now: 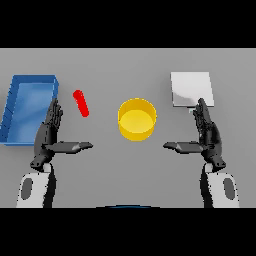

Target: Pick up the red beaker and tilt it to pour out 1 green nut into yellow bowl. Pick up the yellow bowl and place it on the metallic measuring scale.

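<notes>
Both hands, left hand (48, 132) and right hand (207, 132), flat-fingered, flank yellow bowl (137, 119).

We have a single view, taken from the head and looking steeply down at the grey tabletop (130, 65) in front of us. It faces forward, away from the body, and the tabletop fills the frame between black bars above and below. It stands far enough off to take in both forearms, which enter from the lower edge, left arm at left, right arm at right.
</notes>
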